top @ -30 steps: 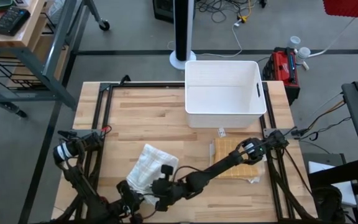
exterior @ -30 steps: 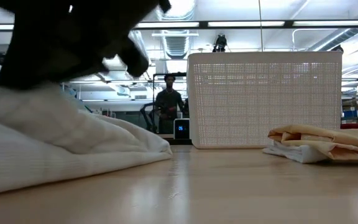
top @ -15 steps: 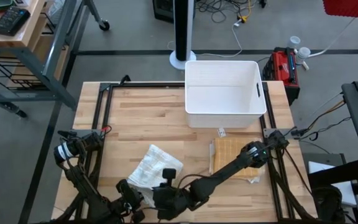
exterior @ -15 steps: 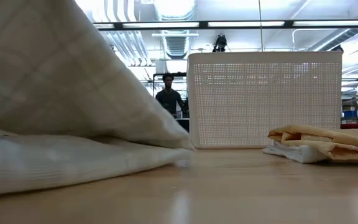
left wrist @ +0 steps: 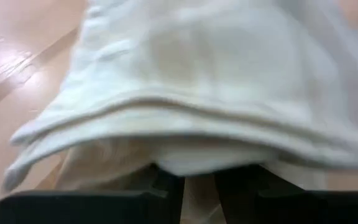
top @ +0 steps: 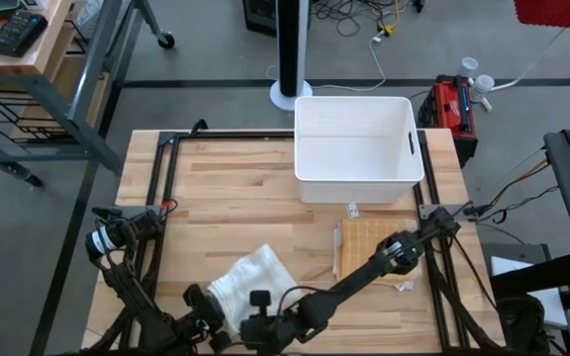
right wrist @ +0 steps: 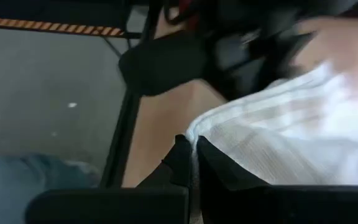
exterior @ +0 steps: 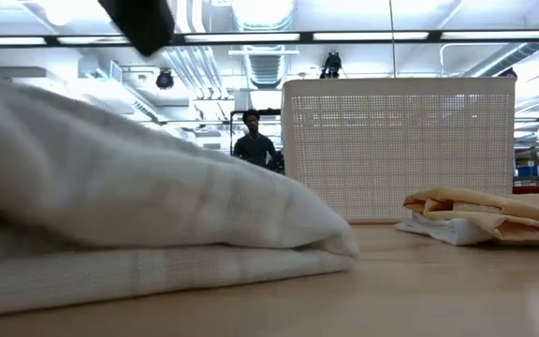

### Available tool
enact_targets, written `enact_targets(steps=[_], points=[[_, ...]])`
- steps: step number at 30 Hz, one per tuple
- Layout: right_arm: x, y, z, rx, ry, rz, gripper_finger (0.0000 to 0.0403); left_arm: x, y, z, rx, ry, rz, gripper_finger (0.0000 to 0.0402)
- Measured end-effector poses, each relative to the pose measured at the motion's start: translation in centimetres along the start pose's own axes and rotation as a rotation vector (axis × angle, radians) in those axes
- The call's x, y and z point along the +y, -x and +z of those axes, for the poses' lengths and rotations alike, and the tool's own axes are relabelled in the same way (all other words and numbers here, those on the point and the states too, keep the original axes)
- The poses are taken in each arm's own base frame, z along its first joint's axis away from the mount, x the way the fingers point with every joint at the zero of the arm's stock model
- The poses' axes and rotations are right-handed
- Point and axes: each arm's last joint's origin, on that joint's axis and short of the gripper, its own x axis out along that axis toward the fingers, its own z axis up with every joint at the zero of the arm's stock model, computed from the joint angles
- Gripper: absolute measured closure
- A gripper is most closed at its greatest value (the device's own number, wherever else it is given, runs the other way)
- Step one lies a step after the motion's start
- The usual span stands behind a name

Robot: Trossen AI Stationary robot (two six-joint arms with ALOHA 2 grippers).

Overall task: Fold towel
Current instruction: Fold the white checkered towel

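High view, lower left of centre: white towel [top: 250,280] bunched on table [top: 245,188]. Right gripper [top: 257,324] pinched shut on its edge; left gripper [top: 209,318] part open at the towel. Risk: fabric slipping free, fold collapsing unevenly.

A folded white cloth towel [top: 247,280] lies on the wooden slatted table [top: 226,188] near its front edge, left of centre. Behind it, at the far edge, stands a white rectangular plastic basket [top: 358,148]. A flat folded tan cloth [top: 365,244] lies right of the towel, before the basket.
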Motion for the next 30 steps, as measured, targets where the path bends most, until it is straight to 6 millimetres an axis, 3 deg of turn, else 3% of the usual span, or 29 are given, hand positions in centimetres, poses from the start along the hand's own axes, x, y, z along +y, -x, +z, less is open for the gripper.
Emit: enact_targets(steps=[4,8,15,20,24,27,30], points=[[-0.3,-1.7,-1.3,0.033,-0.039,0.020,0.0401,0.2,0.1,0.0,-0.013,0.028,0.011,0.0327],[-0.9,-2.8,-2.1,0.057,-0.094,0.009,0.0373,0.2,0.5,0.3,0.015,0.035,0.007,0.0327],[-1.8,-3.0,-1.5,0.050,-0.149,0.006,0.0283,0.7,3.2,0.9,0.272,0.038,-0.026,0.0327],[-1.2,-1.8,0.3,0.019,-0.133,0.097,0.0238,1.1,5.6,0.9,0.381,0.079,-0.073,0.0327],[-1.1,-0.4,1.3,0.015,-0.126,0.038,0.0229,0.8,7.1,1.6,0.203,0.134,-0.212,0.0327],[-1.5,1.1,1.0,0.050,-0.109,-0.181,0.0239,0.2,7.1,2.1,-0.037,0.142,-0.291,0.0327],[-2.2,2.2,0.0,0.090,-0.098,-0.414,0.0261,-0.4,5.8,2.9,-0.124,0.115,-0.272,0.0327]])
